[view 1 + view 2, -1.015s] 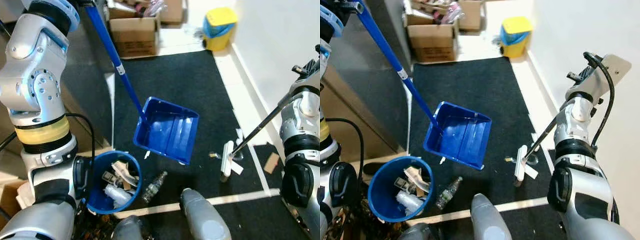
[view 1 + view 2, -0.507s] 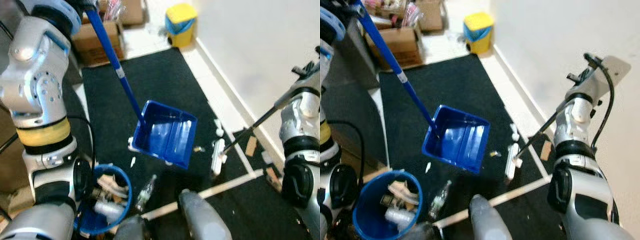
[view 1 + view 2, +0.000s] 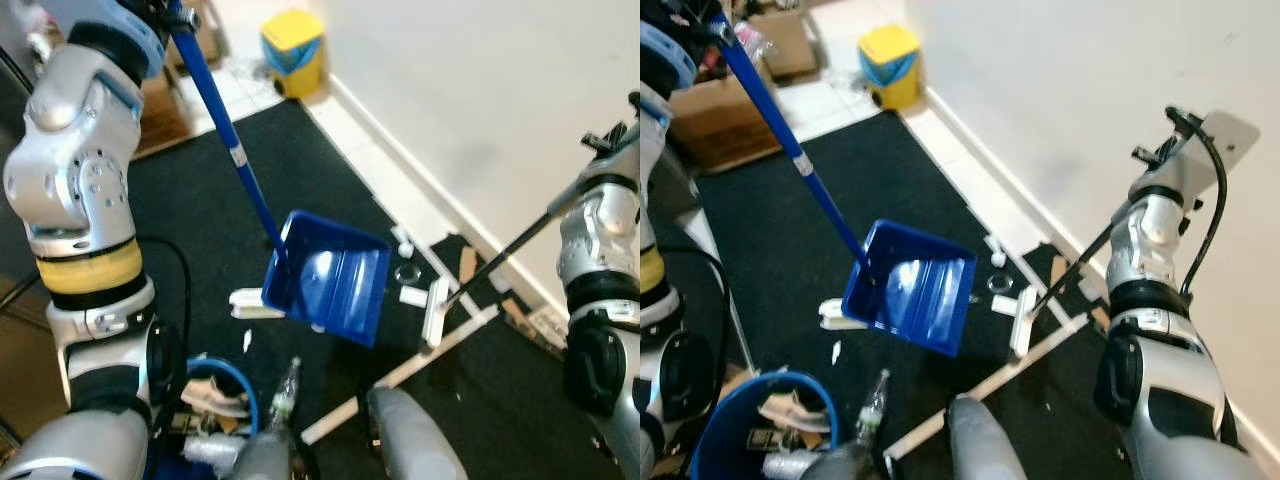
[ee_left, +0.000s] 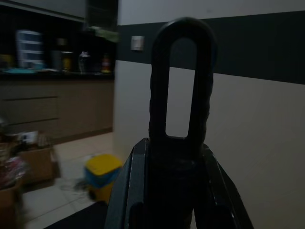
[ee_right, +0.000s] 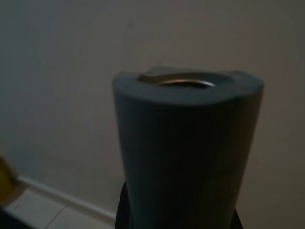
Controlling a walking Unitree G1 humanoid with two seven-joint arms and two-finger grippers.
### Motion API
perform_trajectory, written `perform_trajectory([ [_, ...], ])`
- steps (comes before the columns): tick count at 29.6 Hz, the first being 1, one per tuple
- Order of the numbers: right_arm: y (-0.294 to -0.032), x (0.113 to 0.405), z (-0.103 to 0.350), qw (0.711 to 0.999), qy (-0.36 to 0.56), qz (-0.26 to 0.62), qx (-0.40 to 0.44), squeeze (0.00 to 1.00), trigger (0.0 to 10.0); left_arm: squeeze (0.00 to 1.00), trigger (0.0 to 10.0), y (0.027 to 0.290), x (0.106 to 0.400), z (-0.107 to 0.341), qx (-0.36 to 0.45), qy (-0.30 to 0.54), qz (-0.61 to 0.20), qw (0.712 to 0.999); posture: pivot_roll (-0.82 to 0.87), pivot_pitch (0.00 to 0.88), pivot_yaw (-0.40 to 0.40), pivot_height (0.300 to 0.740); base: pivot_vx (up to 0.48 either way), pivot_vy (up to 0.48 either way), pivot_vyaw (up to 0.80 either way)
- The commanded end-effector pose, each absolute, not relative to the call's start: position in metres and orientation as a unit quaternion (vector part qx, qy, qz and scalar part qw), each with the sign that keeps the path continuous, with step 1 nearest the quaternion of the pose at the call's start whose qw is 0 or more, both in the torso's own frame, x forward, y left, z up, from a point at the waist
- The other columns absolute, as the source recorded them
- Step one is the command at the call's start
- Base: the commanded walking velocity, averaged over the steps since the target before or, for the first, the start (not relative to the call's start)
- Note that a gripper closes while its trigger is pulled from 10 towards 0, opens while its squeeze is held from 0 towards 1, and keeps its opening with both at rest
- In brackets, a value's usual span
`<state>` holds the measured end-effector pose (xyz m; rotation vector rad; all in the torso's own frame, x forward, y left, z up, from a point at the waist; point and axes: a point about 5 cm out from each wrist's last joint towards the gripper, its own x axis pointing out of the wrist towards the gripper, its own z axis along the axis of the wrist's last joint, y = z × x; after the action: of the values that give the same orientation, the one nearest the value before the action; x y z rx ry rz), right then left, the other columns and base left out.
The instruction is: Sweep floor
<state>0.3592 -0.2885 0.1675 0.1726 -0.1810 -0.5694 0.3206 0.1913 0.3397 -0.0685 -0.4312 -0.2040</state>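
Setting: home interior, lived-in, beside a kitchen area. Evidence: kitchen counter (image 4: 52, 76) with wooden cabinets and jars along it; wall switch (image 4: 138, 43); plain white wall (image 3: 480, 90) with skirting; pale tiled floor (image 3: 840, 110); black carpet (image 3: 200, 210) marked with white tape lines; cardboard boxes (image 3: 725, 105) of household clutter; yellow bin (image 3: 292, 40) standing near the wall.
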Motion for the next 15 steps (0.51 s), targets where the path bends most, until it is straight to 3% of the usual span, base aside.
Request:
perform_trajectory([
  [1,-0.2874,0.36,0.1718,0.951,-0.1,-0.278,0.086,0.0,10.0,0.0,10.0,0.1932,0.3181,0.3437,-0.034,-0.231,-0.096,0.968,0.05,0.06,-0.009,0.74,0.0,0.0,-0.76],
  [15,-0.286,0.3611,0.1722,0.952,-0.1,-0.275,0.086,0.0,10.0,0.0,10.0,0.1963,0.3206,0.3371,-0.031,-0.222,-0.088,0.971,0.05,0.049,-0.011,0.74,0.0,0.0,-0.76],
])
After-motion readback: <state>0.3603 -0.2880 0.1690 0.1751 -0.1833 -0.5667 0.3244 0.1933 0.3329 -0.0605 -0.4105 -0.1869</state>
